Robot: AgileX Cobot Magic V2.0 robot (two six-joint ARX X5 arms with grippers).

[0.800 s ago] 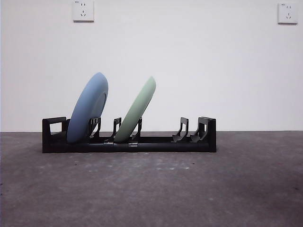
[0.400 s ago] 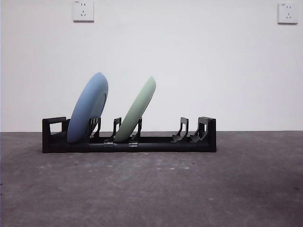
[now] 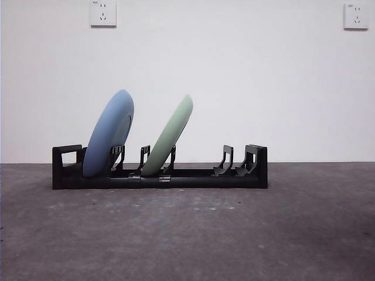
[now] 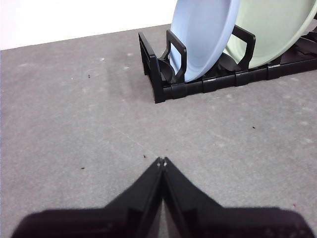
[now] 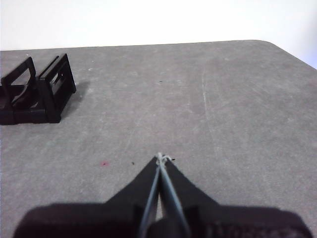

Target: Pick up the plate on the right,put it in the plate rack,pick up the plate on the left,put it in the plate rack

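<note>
The rack (image 3: 159,174) held the blue plate (image 3: 109,133) and green plate (image 3: 170,136), both leaning. Both grippers, left (image 4: 161,161) and right (image 5: 161,157), were closed and empty.

Even, soft light throughout; the white wall (image 3: 246,88) is bright, the plate rack (image 3: 193,178) casts faint shadows, and nearby jaws blur.

I count two plates, one blue plate (image 3: 109,133) and one green plate (image 3: 170,138). I see one plate rack (image 3: 193,178), two wall sockets (image 3: 103,13), and two grippers (image 4: 162,161).
</note>
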